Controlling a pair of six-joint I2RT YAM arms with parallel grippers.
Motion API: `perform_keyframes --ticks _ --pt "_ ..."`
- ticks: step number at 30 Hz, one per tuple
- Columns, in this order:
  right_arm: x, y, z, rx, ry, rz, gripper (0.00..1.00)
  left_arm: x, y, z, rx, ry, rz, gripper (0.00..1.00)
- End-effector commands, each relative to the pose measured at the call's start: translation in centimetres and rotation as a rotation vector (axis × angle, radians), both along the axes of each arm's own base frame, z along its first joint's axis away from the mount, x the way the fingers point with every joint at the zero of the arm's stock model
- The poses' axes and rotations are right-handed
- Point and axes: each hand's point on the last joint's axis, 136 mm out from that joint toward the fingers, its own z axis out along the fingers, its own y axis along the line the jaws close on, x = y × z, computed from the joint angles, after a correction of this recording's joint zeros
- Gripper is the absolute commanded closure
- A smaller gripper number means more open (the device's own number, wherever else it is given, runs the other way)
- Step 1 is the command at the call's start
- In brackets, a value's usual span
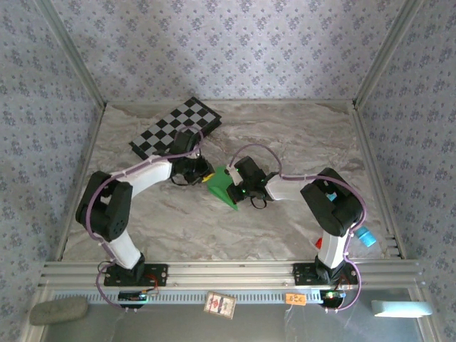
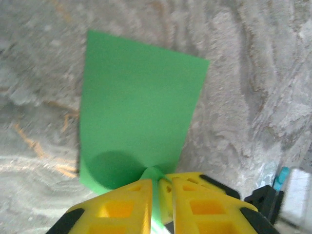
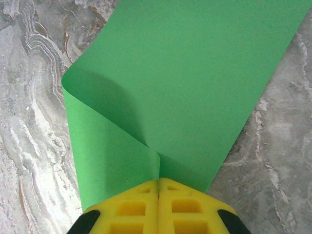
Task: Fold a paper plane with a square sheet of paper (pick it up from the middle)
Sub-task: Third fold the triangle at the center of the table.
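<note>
Both arms cover part of the paper plane [image 1: 222, 187]; the right wrist view's top edge crops it.

Both arms reach inward to mid-table. Right gripper [image 3: 159, 187] pinched tight on the paper plane [image 3: 185, 87]; left gripper [image 2: 163, 187] slightly parted above it.

Right pincer [image 3: 159, 187] clamped on curled green paper plane [image 3: 195, 87]; marble table [image 3: 29, 97] below.

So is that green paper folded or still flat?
Folded: the paper curls over at one edge and is pinched between the right gripper's fingers.
</note>
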Motion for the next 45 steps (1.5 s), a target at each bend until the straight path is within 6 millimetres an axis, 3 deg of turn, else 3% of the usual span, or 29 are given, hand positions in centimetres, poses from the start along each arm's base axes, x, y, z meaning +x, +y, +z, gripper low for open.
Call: perform_keyframes --ticks 1,9,16,37,45 --pt "-0.4 -0.4 -1.2 -0.029 0.051 -0.015 1.0 -0.4 -1.0 0.7 -0.079 -0.007 0.043 0.85" --pt "-0.4 -0.3 -1.2 -0.023 0.055 -0.014 1.0 -1.6 -3.3 -1.2 -0.173 0.046 0.013 0.92" --pt "-0.2 -0.3 -0.9 -0.013 0.051 -0.016 1.0 -2.1 -4.2 -2.3 -0.165 0.079 -0.006 0.93" --pt "-0.1 -0.4 -1.2 -0.028 0.063 -0.024 1.0 -4.5 -2.8 -5.6 -0.068 0.152 0.005 0.95" --pt "-0.1 -0.5 -1.5 -0.037 0.071 -0.029 1.0 -4.8 -2.3 -5.8 -0.054 0.154 0.022 0.95"
